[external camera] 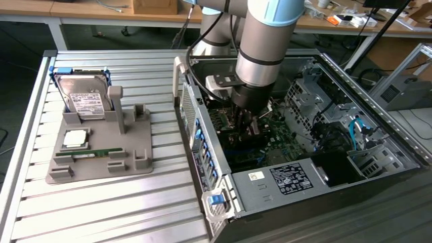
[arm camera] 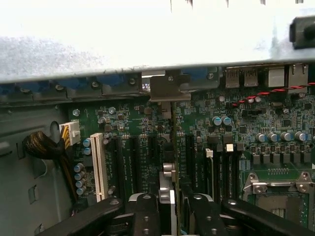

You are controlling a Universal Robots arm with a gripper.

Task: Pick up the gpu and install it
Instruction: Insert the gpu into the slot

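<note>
Fingers (arm camera: 170,211) pinching gpu (arm camera: 167,189) edge-on, slots (arm camera: 140,162) close alongside

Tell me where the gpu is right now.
The gpu stands on edge between the gripper's fingers, down inside the open computer case over the motherboard's slots, right of the parts stand in the exterior view.

No text can be made out for certain. In the exterior view, the hard drive (external camera: 82,98) carries a white label (external camera: 86,105) with print too small to read, and the power supply (external camera: 290,178) in the computer case bears a dark printed label (external camera: 292,179) and a small white sticker (external camera: 256,176), both illegible.
</note>
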